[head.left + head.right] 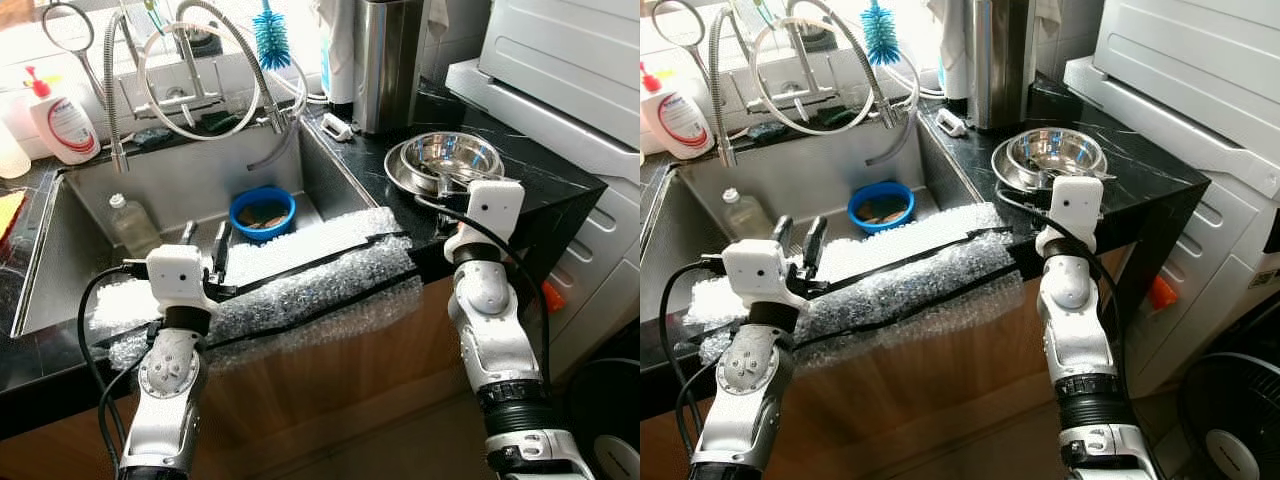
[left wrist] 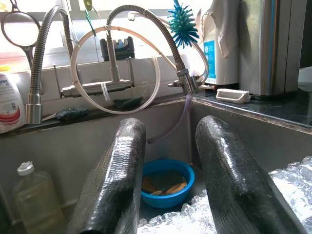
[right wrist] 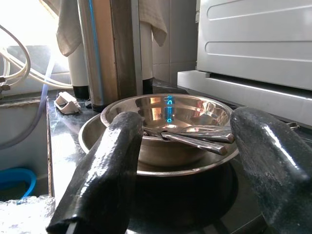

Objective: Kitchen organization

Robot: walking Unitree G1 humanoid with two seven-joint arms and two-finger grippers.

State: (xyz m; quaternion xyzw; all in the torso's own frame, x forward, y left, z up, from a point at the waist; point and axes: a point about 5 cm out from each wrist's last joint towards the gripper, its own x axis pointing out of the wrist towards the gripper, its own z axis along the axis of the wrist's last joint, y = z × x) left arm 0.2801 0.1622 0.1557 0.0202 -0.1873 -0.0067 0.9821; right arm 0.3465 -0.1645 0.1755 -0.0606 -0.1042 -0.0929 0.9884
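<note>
Left eye view looks down on a black marble counter (image 1: 520,165) with a stainless steel sink (image 1: 170,190) set into it; a strip of clear bubble wrap bound with black tape (image 1: 300,275) lies over the sink's front edge. Near the counter's right end stand two nested shiny steel bowls (image 1: 445,160) — the smaller one sits inside the wider, shallower one, and in the right wrist view several steel utensil handles (image 3: 195,138) lie across the rim of the inner bowl. The right gripper (image 3: 187,170) hovers just in front of these bowls, its two black fingers spread wide and holding nothing; the bowls show between them. The left gripper (image 2: 168,180) reaches over the bubble wrap toward the sink basin, its fingers likewise parted and empty. Inside the basin sits a round blue plastic bowl (image 1: 262,213) with brownish scraps in it; a clear plastic bottle with a white cap (image 1: 132,225) stands to the left of it. Behind the sink rises a coiled metal spring tap (image 1: 190,70); a blue bristle brush (image 1: 270,38) stands near it — and a white soap bottle with a red pump (image 1: 62,122) sits at the far left; a tall brushed steel canister (image 1: 390,60) stands behind the bowls.
</note>
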